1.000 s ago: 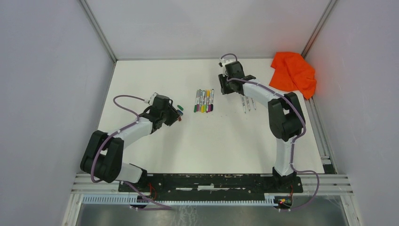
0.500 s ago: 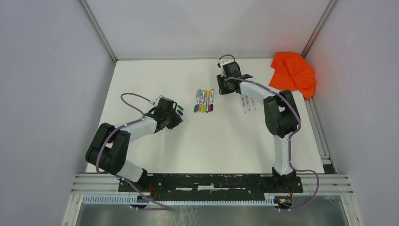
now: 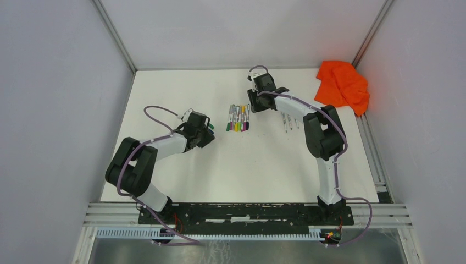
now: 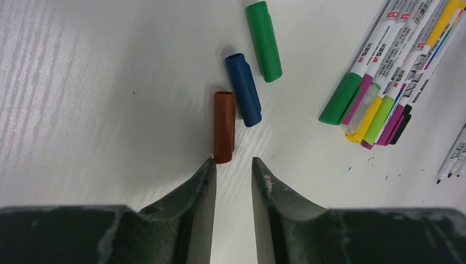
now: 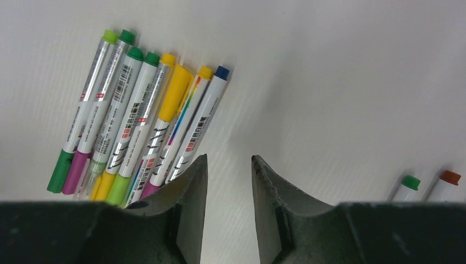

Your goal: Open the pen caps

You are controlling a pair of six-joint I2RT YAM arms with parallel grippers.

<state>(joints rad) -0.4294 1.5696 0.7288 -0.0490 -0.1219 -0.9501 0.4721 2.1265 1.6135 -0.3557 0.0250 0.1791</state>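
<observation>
The left gripper sits low over the left part of the table. Its jaws are a narrow slit apart with nothing between them. Its tips are right at one end of the brown cap, and I cannot tell whether they touch it. That cap lies loose beside the blue cap and the green cap. So three caps are off, and this gripper looks free for the next pen.

Right of them the capped pens lie bunched side by side, with their coloured caps at the near ends. The right gripper hovers just far-right of the bunch, jaws moderately apart and empty, seemingly lining up on one. Further right three uncapped pens lie apart from the bunch. The orange cloth sits in the far right corner.

Against a second ago, the left arm has folded in toward the middle while its gripper has barely shifted, and its jaws are slightly narrower. The right gripper has slid left, away from the uncapped pens and toward the bunch. The caps and pens have not moved
</observation>
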